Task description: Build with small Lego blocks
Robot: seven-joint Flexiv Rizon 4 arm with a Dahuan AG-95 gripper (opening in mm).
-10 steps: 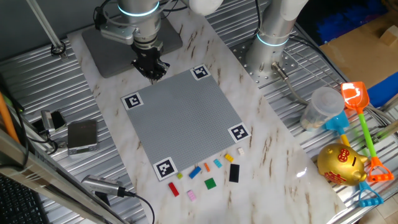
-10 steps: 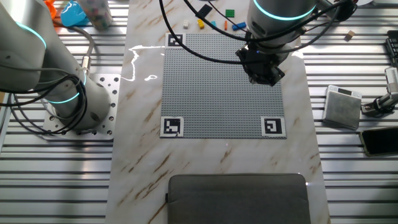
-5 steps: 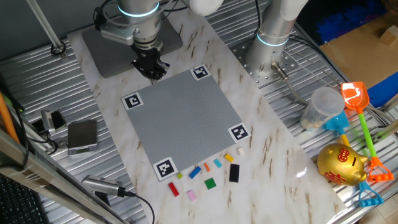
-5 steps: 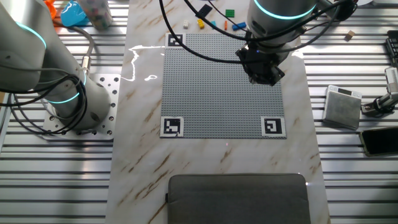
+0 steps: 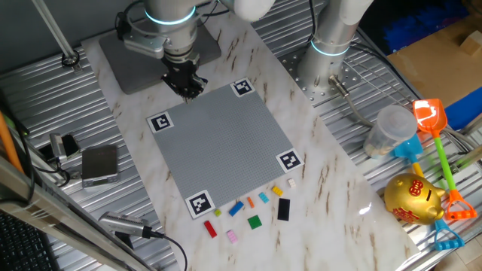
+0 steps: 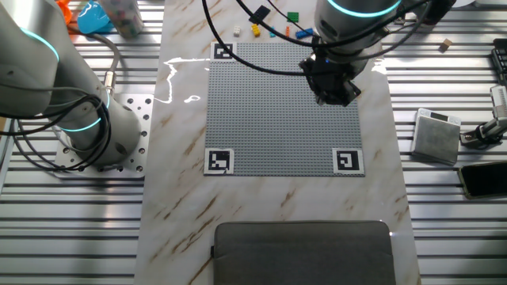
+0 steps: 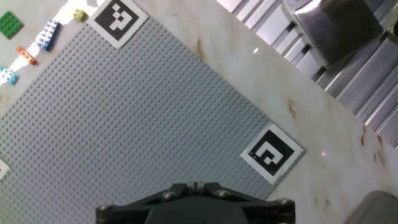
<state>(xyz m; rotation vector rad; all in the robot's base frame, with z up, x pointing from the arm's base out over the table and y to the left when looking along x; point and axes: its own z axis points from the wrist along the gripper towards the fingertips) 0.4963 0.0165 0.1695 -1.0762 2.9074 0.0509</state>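
Several small Lego blocks point(image 5: 252, 207) lie loose on the marble tabletop point(image 5: 331, 188), in a scattered row just beside the edge of the grey studded baseplate point(image 5: 222, 139) that is far from the arm. Colours visible include a black brick point(image 5: 283, 209), a green brick point(image 5: 254, 221), a red brick point(image 5: 210, 230), a blue brick point(image 5: 236, 208) and a pink brick point(image 5: 232, 236). No brick sits on the baseplate.

The gripper point(image 5: 184, 85) hangs over the opposite edge of the baseplate, well apart from the bricks. It carries nothing visible. The fingers are closed; in the hand view the black housing shows at the bottom edge.

Handling judgement: each brick is rigid moulded plastic, very light, with smooth sides that are likely slippery. A brick may skid on the polished marble if nudged before the fingers close. Take hold across the two flat side walls, centred, fingers vertical, studs upward. The long black brick suits a grip across its narrow width. Neighbouring bricks lie near each other, so the fingers should descend between them without contact.
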